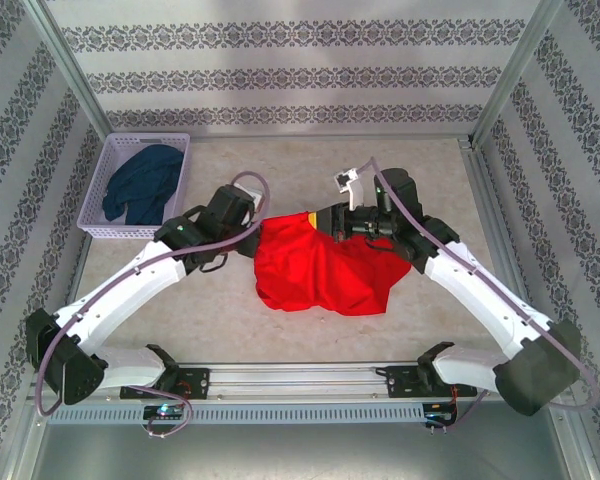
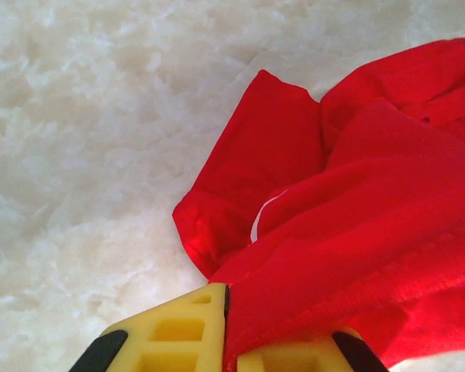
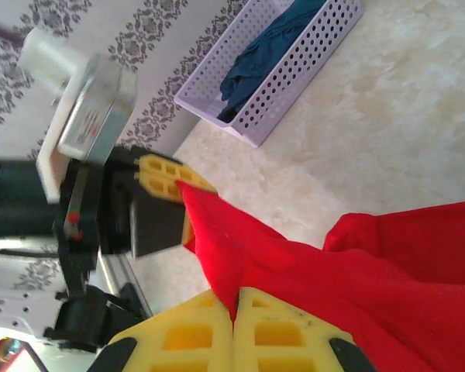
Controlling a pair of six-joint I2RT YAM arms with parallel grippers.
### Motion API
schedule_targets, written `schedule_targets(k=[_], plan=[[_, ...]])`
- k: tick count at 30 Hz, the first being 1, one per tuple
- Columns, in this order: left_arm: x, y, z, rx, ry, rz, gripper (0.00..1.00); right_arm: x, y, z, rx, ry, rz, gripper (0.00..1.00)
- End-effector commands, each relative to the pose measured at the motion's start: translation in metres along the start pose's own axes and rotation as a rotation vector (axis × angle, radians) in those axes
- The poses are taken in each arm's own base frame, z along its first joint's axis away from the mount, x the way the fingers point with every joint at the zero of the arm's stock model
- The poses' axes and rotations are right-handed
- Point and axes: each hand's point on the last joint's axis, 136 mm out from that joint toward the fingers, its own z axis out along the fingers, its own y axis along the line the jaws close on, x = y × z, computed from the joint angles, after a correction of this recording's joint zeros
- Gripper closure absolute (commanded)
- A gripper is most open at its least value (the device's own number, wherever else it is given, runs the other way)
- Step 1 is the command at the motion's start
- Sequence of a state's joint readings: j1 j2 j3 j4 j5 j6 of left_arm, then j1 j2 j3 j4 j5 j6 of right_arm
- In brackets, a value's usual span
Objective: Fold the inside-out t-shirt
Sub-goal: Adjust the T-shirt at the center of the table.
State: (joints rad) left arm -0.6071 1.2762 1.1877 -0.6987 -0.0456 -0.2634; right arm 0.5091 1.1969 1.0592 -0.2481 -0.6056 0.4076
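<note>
Evidently the job was at its gathering-up stage, for the inside-out t-shirt lay in a rumpled red heap near the middle of the worktop, not yet spread and with no fold in it that I could make out. The left claw was pinched together on a bunched edge of the cloth at the heap's far left corner, the red fabric running straight down between its yellow fingers. The right claw was likewise clamped on the shirt, a little way along the same far edge, with a taut ridge of cloth stretched between the two. The rest of the garment sagged from that edge toward the arms' bases and rested on the marbled surface. Off at the far left stood a lilac basket with a navy garment in it, well apart from the work and no part of it. To my eye, the next move called for the two arms to raise the held edge and draw apart, so that the shirt would hang open and could be laid flat. Pulling too hard or unevenly might drag the cloth out of one grip, since soft jersey slips easily.
</note>
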Motion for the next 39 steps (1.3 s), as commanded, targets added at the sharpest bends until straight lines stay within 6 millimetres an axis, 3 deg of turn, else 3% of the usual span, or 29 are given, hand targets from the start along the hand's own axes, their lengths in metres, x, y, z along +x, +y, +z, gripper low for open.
schedule_targets(k=[1,4,7,11,14,18,21,23,24,27,30,35,39], plan=[[0.04,0.024,-0.008,-0.016,0.162,-0.092,0.92,-0.01,0.001,-0.023,0.091,-0.037,-0.144,1.0],[0.046,0.023,-0.006,0.016,0.193,-0.113,0.92,-0.006,0.007,-0.028,0.064,-0.029,-0.181,1.0],[0.049,0.018,-0.004,0.047,0.22,-0.108,0.9,-0.002,0.001,-0.031,0.106,-0.008,-0.207,1.0],[0.047,-0.003,-0.008,0.199,0.222,-0.127,0.99,-0.002,-0.039,-0.041,0.359,0.002,-0.184,1.0],[0.04,-0.012,-0.02,0.311,0.184,-0.162,1.0,-0.002,-0.063,-0.054,0.515,-0.001,-0.164,1.0],[0.053,0.023,-0.018,0.125,0.208,-0.156,1.0,-0.003,-0.07,-0.065,0.575,0.0,-0.168,1.0],[0.066,0.037,-0.009,0.035,0.273,-0.138,1.0,-0.002,-0.059,-0.057,0.507,0.02,-0.194,1.0],[0.067,0.022,-0.005,0.124,0.294,-0.142,1.0,0.002,-0.058,-0.05,0.478,0.041,-0.194,1.0],[0.062,0.003,-0.006,0.239,0.283,-0.152,1.0,0.006,-0.06,-0.047,0.491,0.06,-0.192,1.0],[0.037,-0.043,-0.02,0.537,0.175,-0.196,1.0,0.021,-0.094,-0.051,0.696,0.138,-0.18,1.0],[0.023,-0.052,-0.028,0.602,0.121,-0.201,1.0,0.034,-0.113,-0.055,0.789,0.173,-0.159,1.0],[0.036,-0.036,-0.008,0.48,0.195,-0.199,1.0,0.046,-0.104,-0.032,0.649,0.177,-0.132,0.96],[0.045,-0.026,0.007,0.408,0.243,-0.2,1.0,0.046,-0.086,-0.02,0.493,0.152,-0.118,1.0]])
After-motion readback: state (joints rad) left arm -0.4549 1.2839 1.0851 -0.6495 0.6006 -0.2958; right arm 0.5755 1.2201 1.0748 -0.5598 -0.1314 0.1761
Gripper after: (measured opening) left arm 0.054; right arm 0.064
